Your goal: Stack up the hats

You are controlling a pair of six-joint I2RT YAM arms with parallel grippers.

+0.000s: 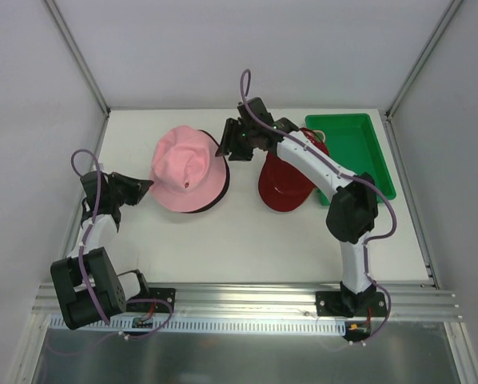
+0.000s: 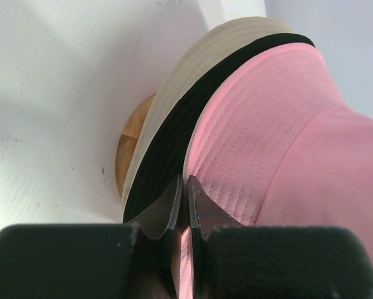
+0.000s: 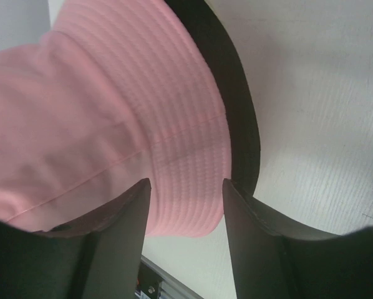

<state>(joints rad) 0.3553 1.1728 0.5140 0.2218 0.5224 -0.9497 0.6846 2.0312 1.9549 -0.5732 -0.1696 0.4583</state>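
The pink hat (image 1: pixel 187 166) tops a stack left of the table's middle, and a black hat's (image 1: pixel 224 186) brim pokes out beneath it. In the left wrist view a cream bucket hat (image 2: pixel 174 81) lies under the black hat (image 2: pixel 171 152), over a wooden stand (image 2: pixel 133 137). My left gripper (image 1: pixel 145 186) is shut on the pink hat's (image 2: pixel 267 137) left brim, with pink fabric pinched between its fingers (image 2: pixel 174 202). My right gripper (image 1: pixel 225 148) stands open at the far right brim. Its fingers (image 3: pixel 233 193) flank the pink hat (image 3: pixel 99 112) without pressing it. A red cap (image 1: pixel 283 188) lies to the right, partly under the right arm.
A green tray (image 1: pixel 359 144) sits at the back right, its left rim touching the red cap. White walls close in the table on the left, back and right. An aluminium rail (image 1: pixel 239 294) runs along the near edge.
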